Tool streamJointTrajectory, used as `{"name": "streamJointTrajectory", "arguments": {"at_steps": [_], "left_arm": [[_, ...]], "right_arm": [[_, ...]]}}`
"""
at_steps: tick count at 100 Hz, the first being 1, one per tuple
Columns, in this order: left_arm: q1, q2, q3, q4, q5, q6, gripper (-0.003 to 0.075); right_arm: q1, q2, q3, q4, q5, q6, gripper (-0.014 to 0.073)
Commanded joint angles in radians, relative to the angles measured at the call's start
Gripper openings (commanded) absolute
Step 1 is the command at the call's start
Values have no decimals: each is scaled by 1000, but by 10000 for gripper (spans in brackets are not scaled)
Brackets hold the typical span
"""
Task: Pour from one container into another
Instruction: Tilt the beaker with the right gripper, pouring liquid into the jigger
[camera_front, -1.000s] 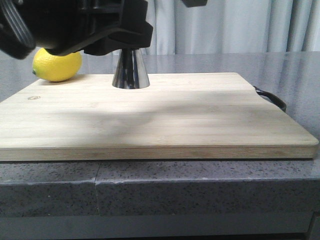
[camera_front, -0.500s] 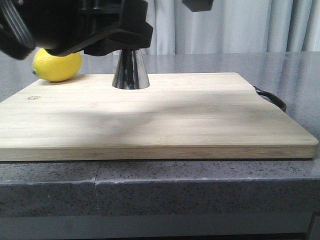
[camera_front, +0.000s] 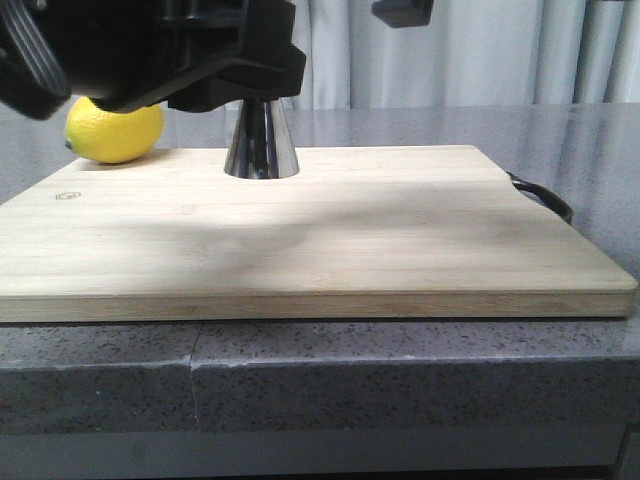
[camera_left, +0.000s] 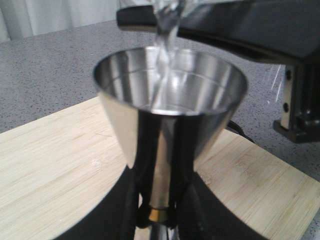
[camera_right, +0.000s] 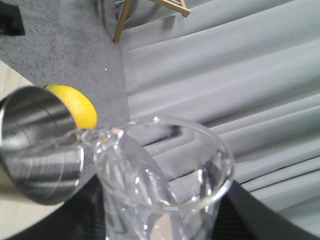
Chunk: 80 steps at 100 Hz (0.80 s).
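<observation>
While I watched the front view, the left arm's black housing filled the upper left and hid the top half of the steel jigger (camera_front: 260, 140), so only its flared base showed, held above the pale wooden cutting board (camera_front: 330, 240). A yellow lemon (camera_front: 113, 130) lay on the board's far left corner, partly behind the arm. The near and right stretches of the board lay open, with a dark loop handle (camera_front: 545, 196) at its right end and grey curtains (camera_front: 480, 55) behind. In the left wrist view I saw the left gripper (camera_left: 159, 214) pinching the jigger at its narrow gold-banded waist, the polished cup above wide and mirror-smooth. A thin clear stream (camera_left: 164, 40) fell into that cup from above. In the right wrist view the clear glass beaker (camera_right: 160, 185) was tilted, its spout over the jigger's rim, held by the right gripper (camera_right: 165, 227); its fingers sat dark and blurred either side of the glass.
</observation>
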<state>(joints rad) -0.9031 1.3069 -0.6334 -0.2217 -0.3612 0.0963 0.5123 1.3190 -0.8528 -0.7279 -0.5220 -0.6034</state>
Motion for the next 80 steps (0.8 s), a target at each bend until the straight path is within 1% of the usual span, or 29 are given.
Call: {"name": "streamJointTrajectory", "arguments": {"at_steps": [1,6,23,44,80], "left_arm": [[-8,-22,-28,5,-76,-6,-20],[-8,-22,-28,5,-76,-6,-19],[-8,-22,-28,5,-76,-6,-20],[-8,-22,-28,5,-76,-6,-20],[-8,-22,-28,5,-76,-6,-20]], "right_arm": [[-1,-38,-39,24,-64,-13,223],[-1,-38,-39,24,-64,-18,223],[-1,-38,-39,24,-64,-92,223],[-1,-38,-39,24,-64,-135,223],[-1,-38,-39,24,-64,-144,223]]}}
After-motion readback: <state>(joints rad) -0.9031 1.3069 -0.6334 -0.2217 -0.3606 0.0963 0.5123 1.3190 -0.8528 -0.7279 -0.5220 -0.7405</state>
